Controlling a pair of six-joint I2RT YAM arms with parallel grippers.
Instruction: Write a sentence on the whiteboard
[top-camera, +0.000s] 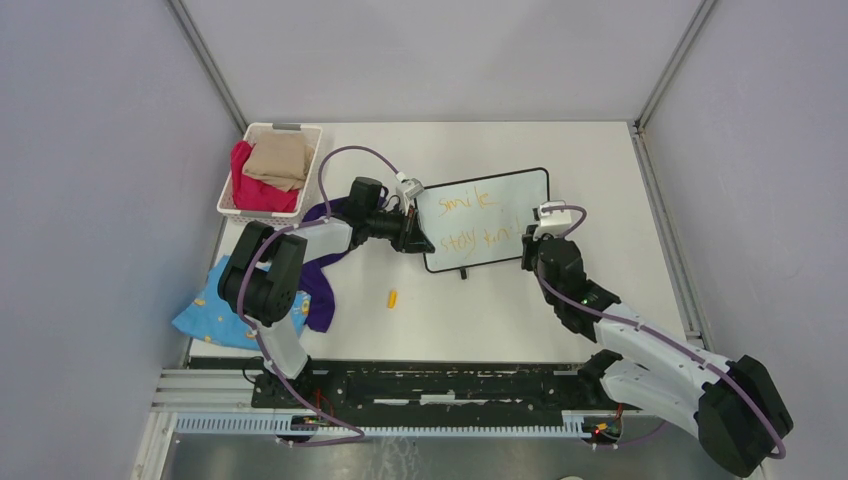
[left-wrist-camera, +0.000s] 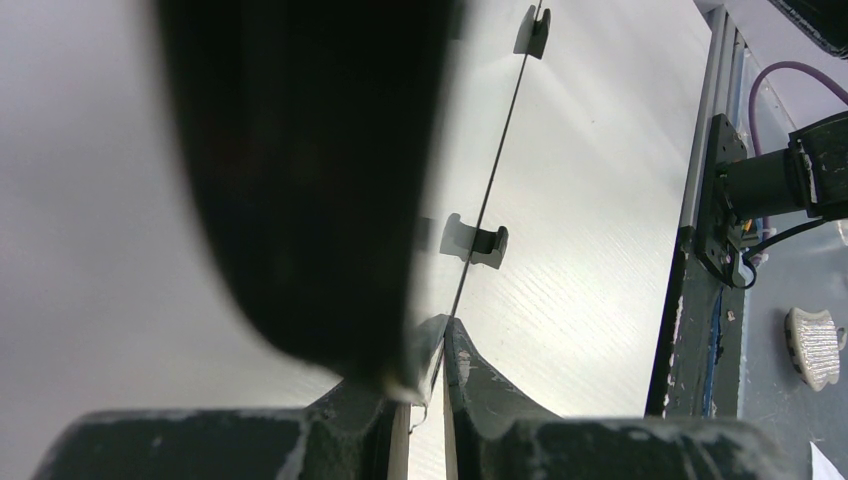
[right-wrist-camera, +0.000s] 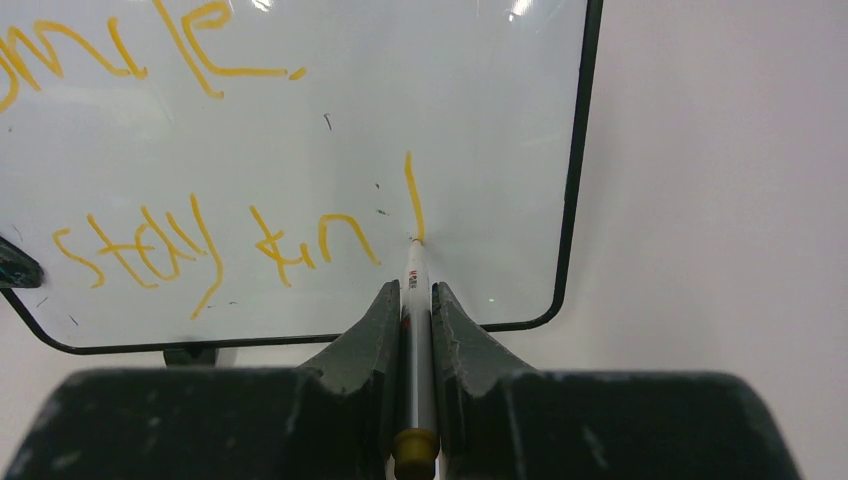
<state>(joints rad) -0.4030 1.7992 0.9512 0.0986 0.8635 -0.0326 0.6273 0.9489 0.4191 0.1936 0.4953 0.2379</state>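
Note:
The whiteboard (top-camera: 500, 200) stands on the table, with the orange sentence (top-camera: 478, 238) on it: "smile" above "stay kin" and one more stroke. My left gripper (top-camera: 412, 236) is shut on the board's left edge. In the left wrist view (left-wrist-camera: 440, 326) the board (left-wrist-camera: 540, 150) shows edge-on with its two black feet (left-wrist-camera: 476, 241). My right gripper (top-camera: 530, 240) is shut on a white marker (right-wrist-camera: 415, 290) with a yellow end. The marker's tip touches the board (right-wrist-camera: 480, 120) at the bottom of a fresh vertical stroke (right-wrist-camera: 412, 195), near the lower right corner.
A white basket (top-camera: 228, 205) with red and tan cloths stands at the back left. A purple cloth (top-camera: 318, 285) and a blue patterned cloth (top-camera: 215, 310) lie by the left arm. A small yellow cap (top-camera: 392, 297) lies in front of the board. A black rail (top-camera: 430, 385) runs along the near edge.

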